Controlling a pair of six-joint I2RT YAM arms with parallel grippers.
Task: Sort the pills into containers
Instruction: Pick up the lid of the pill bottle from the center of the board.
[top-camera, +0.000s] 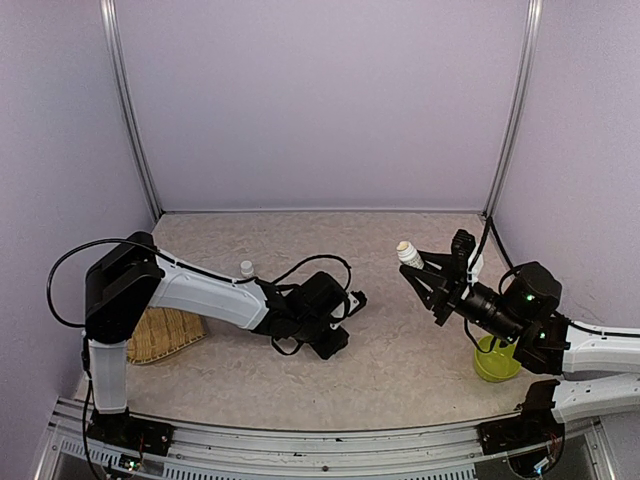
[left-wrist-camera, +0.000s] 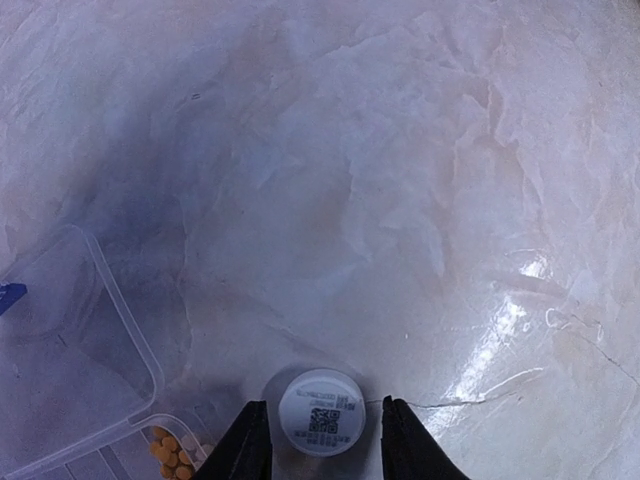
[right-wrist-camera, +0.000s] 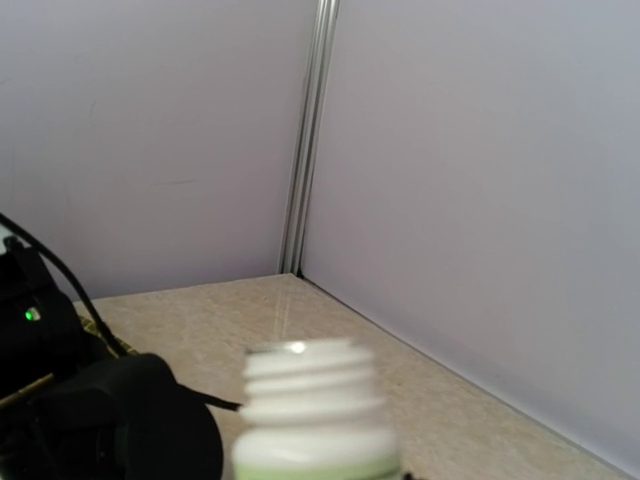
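In the left wrist view, a clear compartment container (left-wrist-camera: 70, 350) lies at the lower left with its clear lid open. Several orange-yellow pills (left-wrist-camera: 168, 453) sit in one compartment at the bottom edge. A round white cap (left-wrist-camera: 322, 412) with a printed code lies flat on the table. My left gripper (left-wrist-camera: 323, 404) is low over it and open, one finger on each side with a small gap to the cap. My right gripper (top-camera: 420, 267) is raised and shut on a white bottle (right-wrist-camera: 312, 415) with a bare threaded neck and a green label, its mouth open.
A lime-green bowl (top-camera: 495, 360) stands under the right arm. A woven bamboo tray (top-camera: 165, 335) lies behind the left arm's base. A small white object (top-camera: 246, 268) stands beyond the left arm. A dark blue scrap (left-wrist-camera: 10, 293) shows at the container's left edge.
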